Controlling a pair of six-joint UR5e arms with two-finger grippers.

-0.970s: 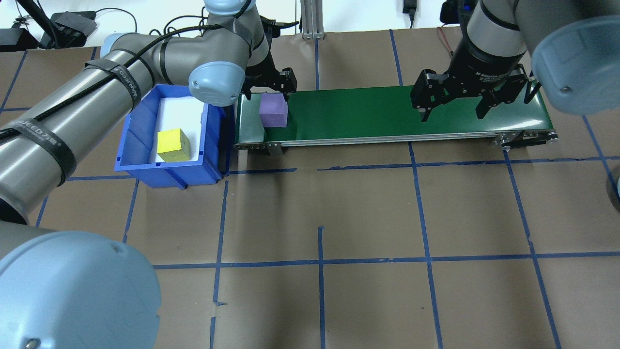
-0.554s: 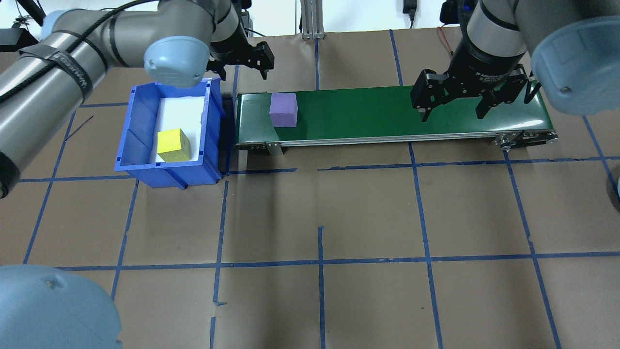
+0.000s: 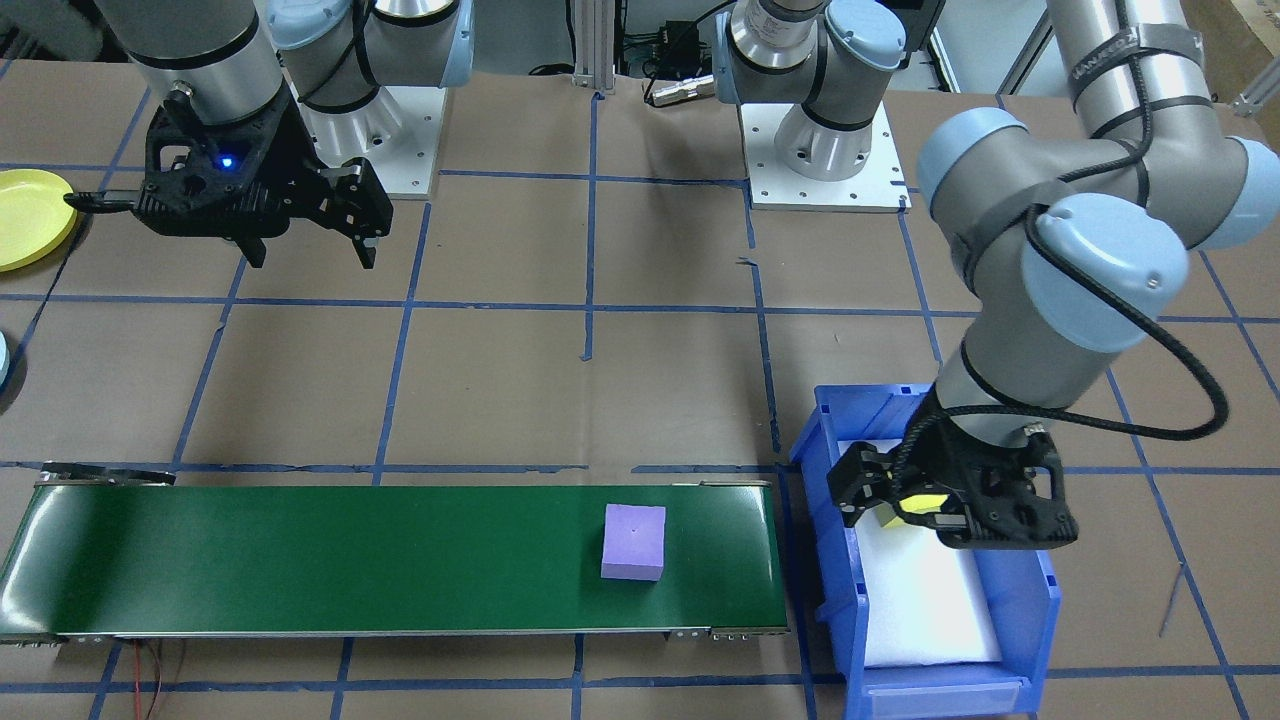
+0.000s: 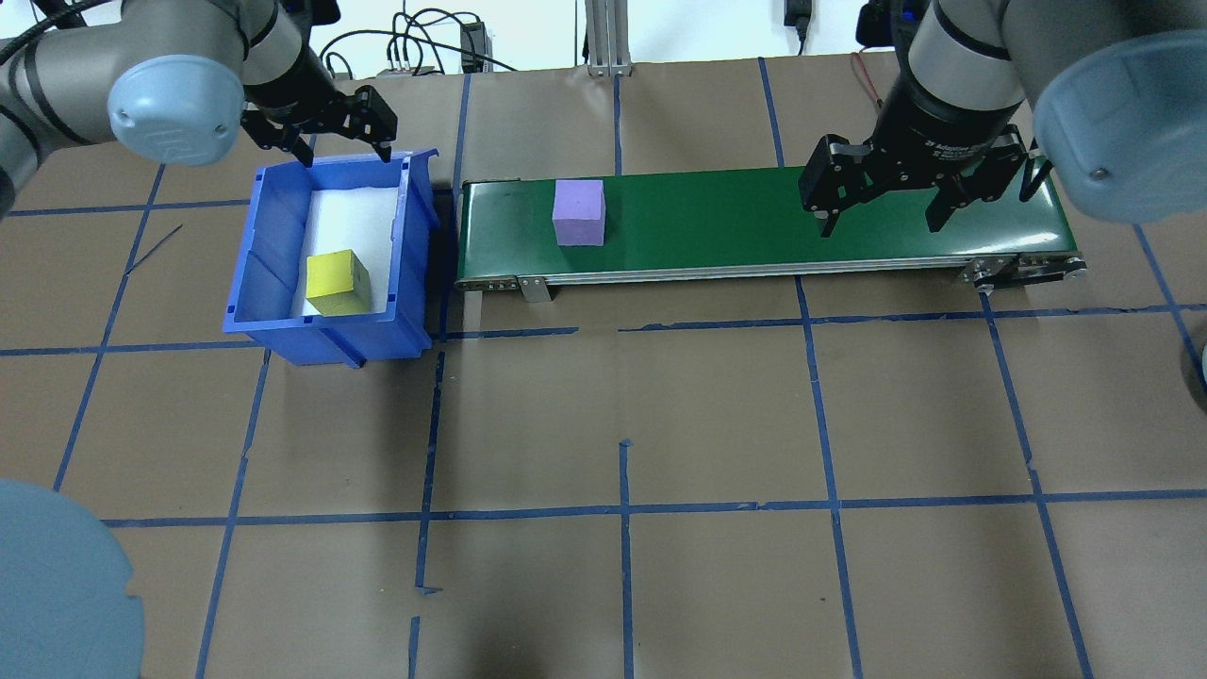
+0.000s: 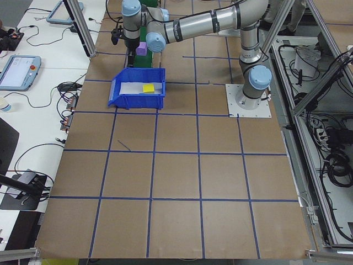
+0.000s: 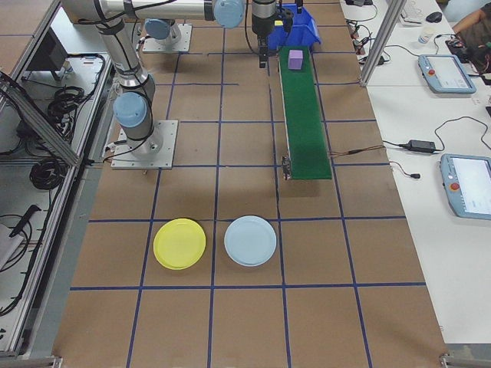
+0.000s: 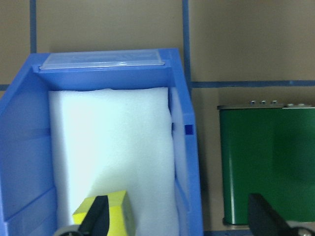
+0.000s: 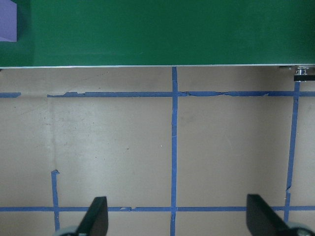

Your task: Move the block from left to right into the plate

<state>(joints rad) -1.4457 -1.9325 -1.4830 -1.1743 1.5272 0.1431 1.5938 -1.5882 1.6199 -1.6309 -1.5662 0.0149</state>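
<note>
Overhead, a purple block (image 4: 578, 212) sits on a green conveyor belt (image 4: 754, 226) toward its nine o'clock end. At nine o'clock a blue bin (image 4: 283, 325) holds a yellow block (image 4: 338, 283); the left gripper (image 4: 324, 132) hovers open and empty over its far rim. The right gripper (image 4: 886, 203), also open and empty, hangs at the belt's three o'clock end. Yellow plate (image 6: 179, 243) and pale blue plate (image 6: 250, 240) lie beyond

Silver arms with pale-blue joint caps; black tools; black cable along left arm (image 3: 1150, 330).

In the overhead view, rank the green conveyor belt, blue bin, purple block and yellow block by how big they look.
1. Green conveyor belt
2. Blue bin
3. Purple block and yellow block: look about alike, so unranked.
</note>
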